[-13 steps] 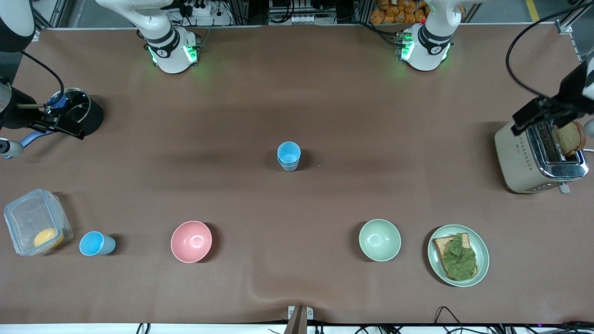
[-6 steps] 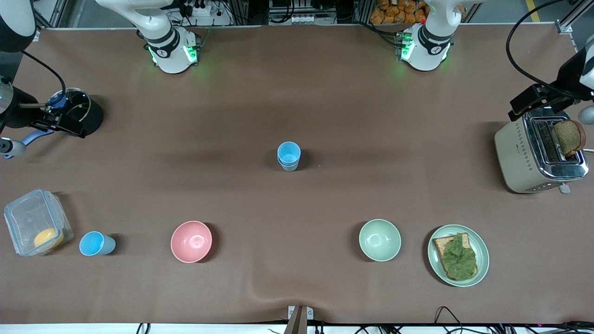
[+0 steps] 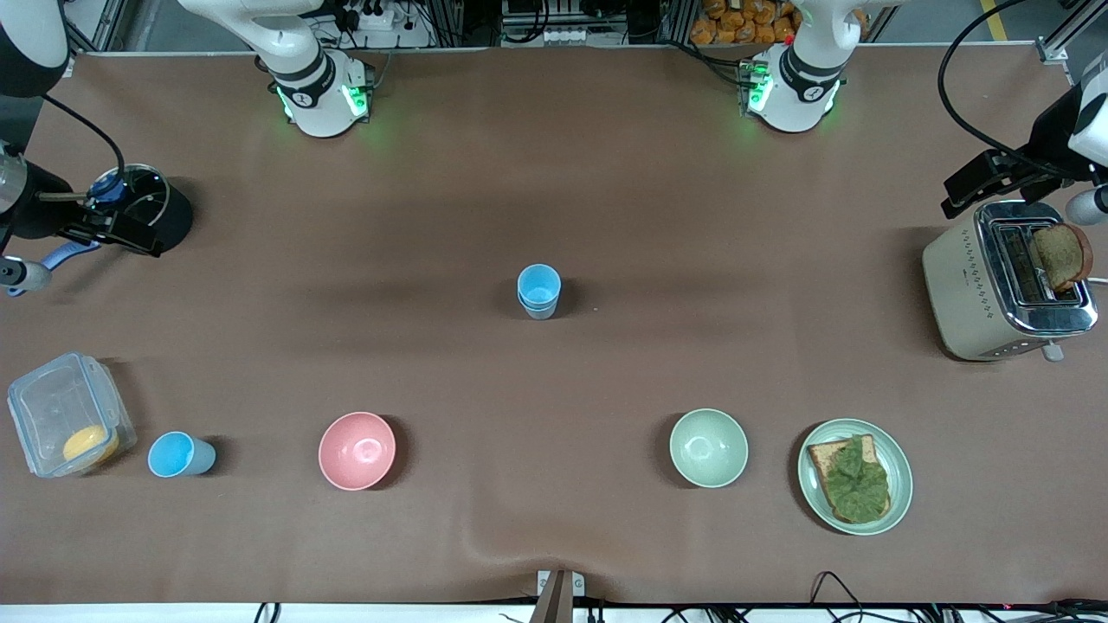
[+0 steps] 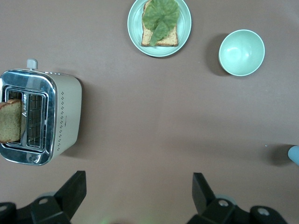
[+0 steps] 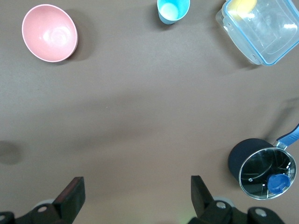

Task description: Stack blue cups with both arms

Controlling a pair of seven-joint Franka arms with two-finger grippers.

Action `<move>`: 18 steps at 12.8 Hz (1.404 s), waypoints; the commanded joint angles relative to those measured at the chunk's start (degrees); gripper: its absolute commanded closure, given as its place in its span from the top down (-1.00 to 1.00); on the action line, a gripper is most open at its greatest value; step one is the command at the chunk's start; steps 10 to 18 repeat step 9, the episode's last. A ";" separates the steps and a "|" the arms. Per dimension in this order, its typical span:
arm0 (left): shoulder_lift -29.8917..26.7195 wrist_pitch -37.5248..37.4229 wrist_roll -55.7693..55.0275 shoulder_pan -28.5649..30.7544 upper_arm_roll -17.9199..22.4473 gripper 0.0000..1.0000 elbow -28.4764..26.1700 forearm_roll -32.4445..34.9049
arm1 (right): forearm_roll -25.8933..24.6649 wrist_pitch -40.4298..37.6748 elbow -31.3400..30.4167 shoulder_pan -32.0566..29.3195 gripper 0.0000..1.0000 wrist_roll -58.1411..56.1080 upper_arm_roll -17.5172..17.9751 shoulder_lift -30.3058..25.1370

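While two blue cups [image 3: 538, 291] sit nested mid-bench, the left claw [image 4: 138, 198] hangs released over the toaster [image 3: 1007, 291], the right claw [image 5: 135, 198] released over the pot [image 3: 147, 210].

You see only a sliver of the stacked blue cups [image 4: 295, 155] at the left wrist view's edge, the toast [image 3: 1061, 254] sits half sunk in the toaster [image 3: 969, 294], and both arms leave the front view at its sides.
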 commanded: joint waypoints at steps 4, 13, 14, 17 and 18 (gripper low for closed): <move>-1.05 0.05 2.19 -1.41 3.83 1.00 -1.19 -2.00 | 0.14 -1.46 1.51 -1.09 1.00 0.65 0.90 0.76; -0.96 0.05 4.20 -2.29 5.84 1.00 -0.49 -2.09 | 0.14 -1.46 1.51 -1.18 1.00 0.56 0.90 0.76; -0.96 0.05 4.20 -2.29 5.84 1.00 -0.49 -2.09 | 0.14 -1.46 1.51 -1.18 1.00 0.56 0.90 0.76; -0.96 0.05 4.20 -2.29 5.84 1.00 -0.49 -2.09 | 0.14 -1.46 1.51 -1.18 1.00 0.56 0.90 0.76; -0.96 0.05 4.20 -2.29 5.84 1.00 -0.49 -2.09 | 0.14 -1.46 1.51 -1.18 1.00 0.56 0.90 0.76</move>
